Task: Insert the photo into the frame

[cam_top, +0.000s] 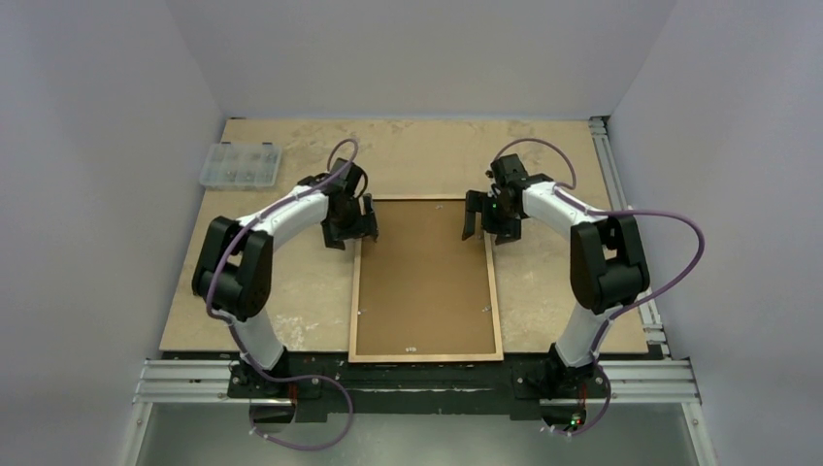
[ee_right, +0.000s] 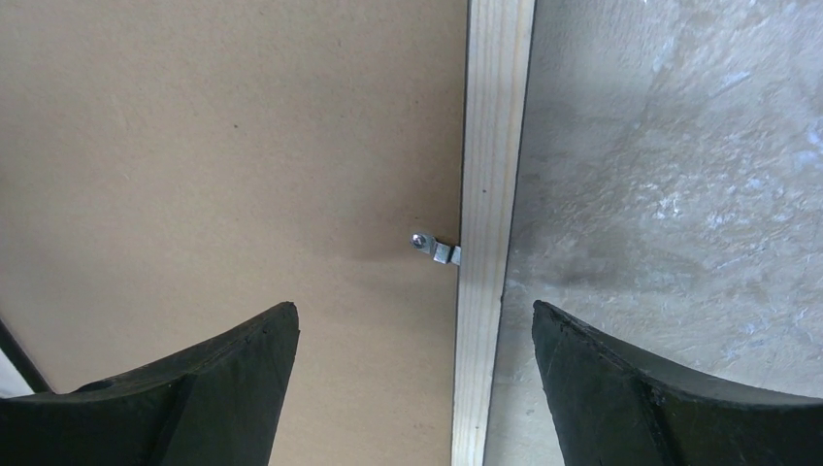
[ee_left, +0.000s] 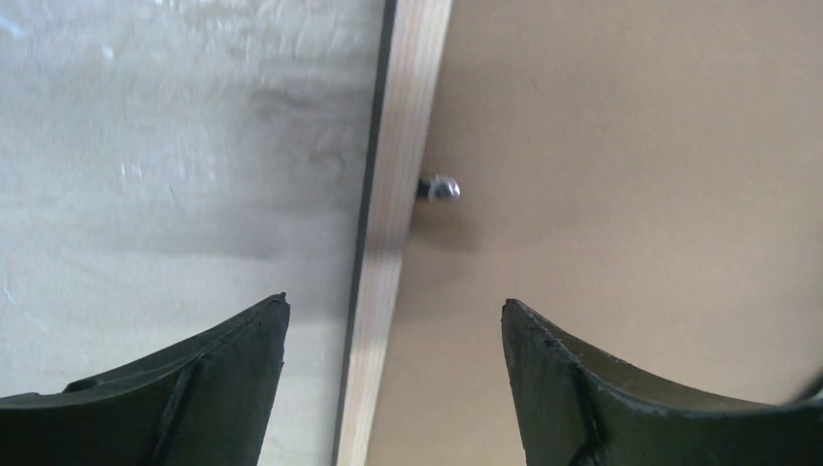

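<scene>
Both the left gripper [cam_top: 363, 219] and the right gripper [cam_top: 478, 216] are hovering, fingers [ee_left: 602, 388] released and empty, astride the upper side rails of the frame [cam_top: 355, 291], which is lying back-up at centre with the backing board [cam_top: 425, 282] seated, probably to work its metal clips [ee_left: 442, 187]; the photo is not showing.

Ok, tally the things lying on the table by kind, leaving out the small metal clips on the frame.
Picture frame, lying back up: 1
Brown backing board, set in it: 1
Clear compartment box: 1
Total: 3
</scene>
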Controlling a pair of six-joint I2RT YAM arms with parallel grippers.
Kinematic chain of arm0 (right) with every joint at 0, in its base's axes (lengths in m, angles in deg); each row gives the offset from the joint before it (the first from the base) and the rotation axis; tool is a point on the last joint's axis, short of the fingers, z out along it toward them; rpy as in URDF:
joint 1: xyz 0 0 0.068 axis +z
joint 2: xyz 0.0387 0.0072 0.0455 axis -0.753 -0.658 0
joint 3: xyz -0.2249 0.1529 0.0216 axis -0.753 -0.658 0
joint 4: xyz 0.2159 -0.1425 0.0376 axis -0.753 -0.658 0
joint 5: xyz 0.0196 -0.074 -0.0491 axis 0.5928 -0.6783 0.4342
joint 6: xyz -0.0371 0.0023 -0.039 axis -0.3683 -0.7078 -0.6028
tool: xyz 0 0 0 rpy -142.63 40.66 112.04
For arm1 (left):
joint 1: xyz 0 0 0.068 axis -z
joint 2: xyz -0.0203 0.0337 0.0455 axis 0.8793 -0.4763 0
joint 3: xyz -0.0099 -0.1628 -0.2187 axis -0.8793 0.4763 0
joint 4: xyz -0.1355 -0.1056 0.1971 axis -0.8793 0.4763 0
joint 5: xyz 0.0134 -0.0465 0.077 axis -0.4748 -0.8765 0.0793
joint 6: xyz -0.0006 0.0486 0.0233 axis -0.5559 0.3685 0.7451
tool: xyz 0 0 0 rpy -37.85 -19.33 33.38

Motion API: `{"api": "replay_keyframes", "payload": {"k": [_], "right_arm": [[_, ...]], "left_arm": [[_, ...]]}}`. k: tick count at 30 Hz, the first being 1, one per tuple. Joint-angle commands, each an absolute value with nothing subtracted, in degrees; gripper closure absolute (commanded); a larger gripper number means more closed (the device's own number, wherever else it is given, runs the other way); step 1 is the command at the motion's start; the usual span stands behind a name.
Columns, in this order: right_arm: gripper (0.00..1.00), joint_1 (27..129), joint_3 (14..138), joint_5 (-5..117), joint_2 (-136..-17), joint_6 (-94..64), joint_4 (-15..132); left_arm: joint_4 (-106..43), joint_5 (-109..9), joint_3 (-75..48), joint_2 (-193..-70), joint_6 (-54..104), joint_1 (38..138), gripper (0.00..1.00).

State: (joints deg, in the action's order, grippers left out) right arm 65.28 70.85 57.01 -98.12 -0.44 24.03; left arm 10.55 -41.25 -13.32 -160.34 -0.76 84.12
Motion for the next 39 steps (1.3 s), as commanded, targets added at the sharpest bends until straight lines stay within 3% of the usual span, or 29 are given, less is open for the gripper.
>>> {"api": "replay_keyframes", "payload": {"k": [1,7,12,18,31,35,39], "right_arm": [[0.12,65.1,69.0,57.7,-94.9,-1.7,24.9],[0.12,65.3,63.9,58.9,-92.6,-1.6,25.0],[0.12,66.3,57.6,59.9,-89.9,-1.0,26.1],[0.12,69.3,52.1,60.3,-84.6,-0.1,25.5],[0.13,84.2,43.0,64.1,-74.1,12.1,30.2],[0.13,88.0,44.4,63.7,-74.5,14.0,31.4],[0.11,89.1,46.3,62.9,-73.7,14.0,30.2]], "left_arm": [[5.0,-47.2,-6.7,-150.8,-3.7,84.2,0.22],[-4.1,-53.5,7.1,-144.0,-9.4,84.9,0.22],[-6.7,-53.8,10.1,-144.5,-11.5,86.8,0.23],[-5.7,-54.8,3.6,-148.3,-11.0,87.8,0.24],[0.0,-57.2,-23.6,-168.1,-8.5,91.7,0.25],[7.1,-51.5,-30.7,-169.7,-5.7,92.1,0.24],[14.6,-42.0,-30.7,-163.3,-2.8,92.2,0.22]]}}
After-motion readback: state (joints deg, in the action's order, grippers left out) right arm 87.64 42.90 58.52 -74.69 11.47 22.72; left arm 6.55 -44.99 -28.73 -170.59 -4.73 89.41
